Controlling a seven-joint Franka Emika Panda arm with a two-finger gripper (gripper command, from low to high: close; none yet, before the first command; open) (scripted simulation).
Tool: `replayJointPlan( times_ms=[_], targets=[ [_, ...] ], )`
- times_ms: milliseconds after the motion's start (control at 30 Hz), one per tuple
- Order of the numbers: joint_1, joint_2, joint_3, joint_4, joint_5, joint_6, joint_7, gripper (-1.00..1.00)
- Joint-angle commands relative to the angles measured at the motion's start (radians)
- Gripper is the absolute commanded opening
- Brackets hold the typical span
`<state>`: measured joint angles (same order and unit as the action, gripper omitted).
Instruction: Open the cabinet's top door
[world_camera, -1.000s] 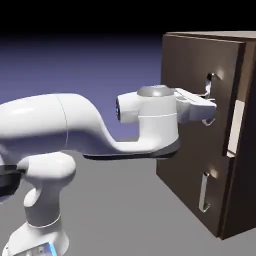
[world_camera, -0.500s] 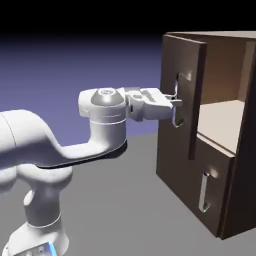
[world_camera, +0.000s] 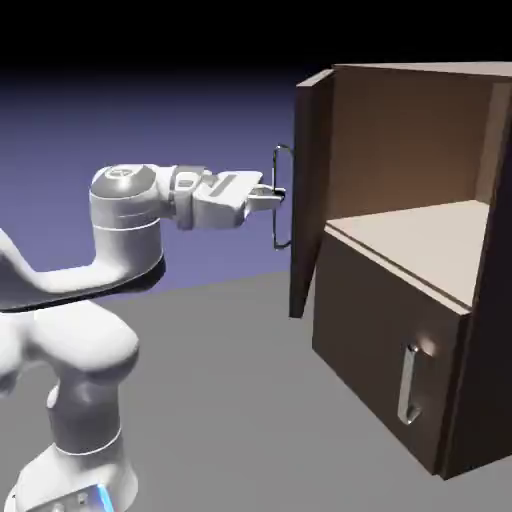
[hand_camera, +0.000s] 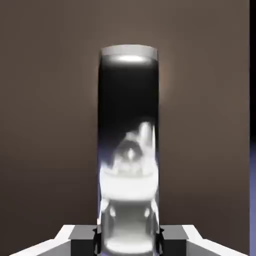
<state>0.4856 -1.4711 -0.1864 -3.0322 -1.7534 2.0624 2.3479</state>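
Observation:
The dark brown cabinet (world_camera: 400, 380) stands at the exterior view's right. Its top door (world_camera: 310, 190) is swung far out and shows nearly edge-on, hinged at the cabinet's left front corner. The door's long silver bar handle (world_camera: 280, 197) faces left, and my gripper (world_camera: 274, 196) is shut on that handle, reaching in from the left with the hand level. In the hand view the shiny handle (hand_camera: 129, 150) fills the middle, clamped between my fingertips (hand_camera: 82, 235) at the bottom edge, with the brown door panel (hand_camera: 50, 125) behind it.
The open upper compartment shows a pale shelf (world_camera: 420, 240). Below it the shorter lower door (world_camera: 380, 340) is closed, with its small silver handle (world_camera: 407, 385). My white arm (world_camera: 70, 300) fills the lower left. Grey table surface (world_camera: 230, 400) lies before the cabinet.
The top door has swung from nearly closed to wide open. My gripper, still clamped on the handle, has pulled back leftward and the arm has folded toward its base.

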Motion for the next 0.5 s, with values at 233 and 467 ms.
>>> replayJointPlan(
  times_ms=[233,467],
  targets=[
    [0.038,0.024,0.29,0.003,0.281,-0.185,0.021,-1.0],
    [0.047,0.13,0.543,0.073,0.522,-0.358,0.068,-1.0]
  ],
)
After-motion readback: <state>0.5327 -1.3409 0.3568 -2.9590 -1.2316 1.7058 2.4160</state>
